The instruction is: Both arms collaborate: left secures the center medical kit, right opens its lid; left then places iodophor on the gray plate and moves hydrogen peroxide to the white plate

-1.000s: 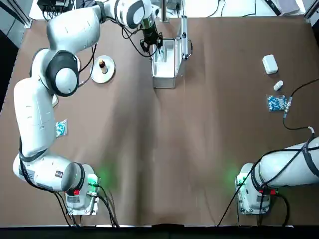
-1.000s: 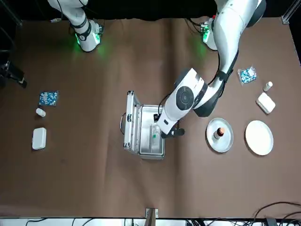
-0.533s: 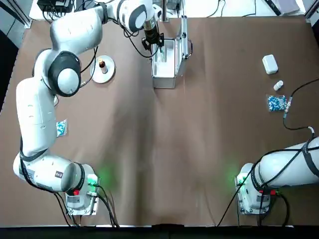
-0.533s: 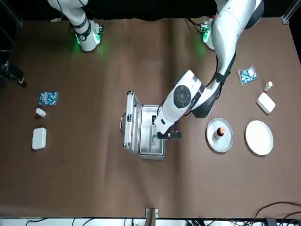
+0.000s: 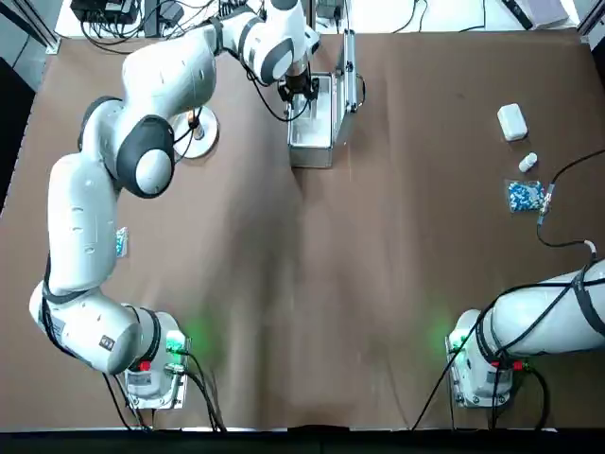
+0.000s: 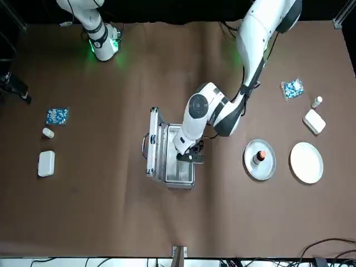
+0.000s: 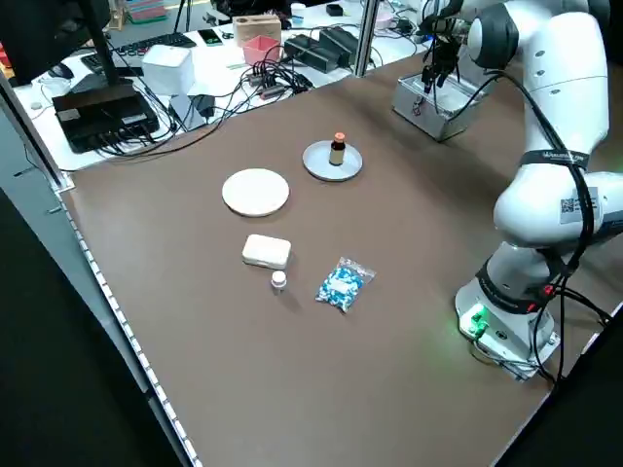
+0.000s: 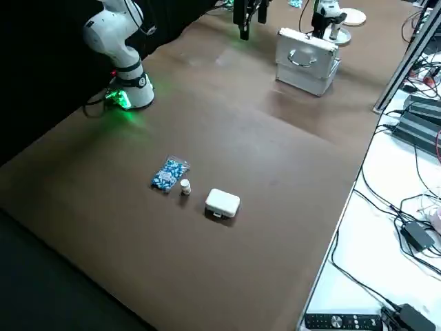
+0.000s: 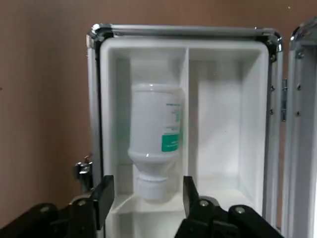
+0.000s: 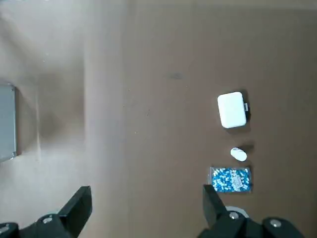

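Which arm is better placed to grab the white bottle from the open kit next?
Left. The left gripper hangs open right over the hydrogen peroxide lying in the open medical kit, fingers either side of its cap. The right gripper is far off, near its base.

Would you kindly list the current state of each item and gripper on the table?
medical kit: lid open, upright.
hydrogen peroxide: lying inside kit, ungrasped.
iodophor: upright on gray plate.
white plate: bare.
left gripper: open over the kit.
right gripper: open, parked away.
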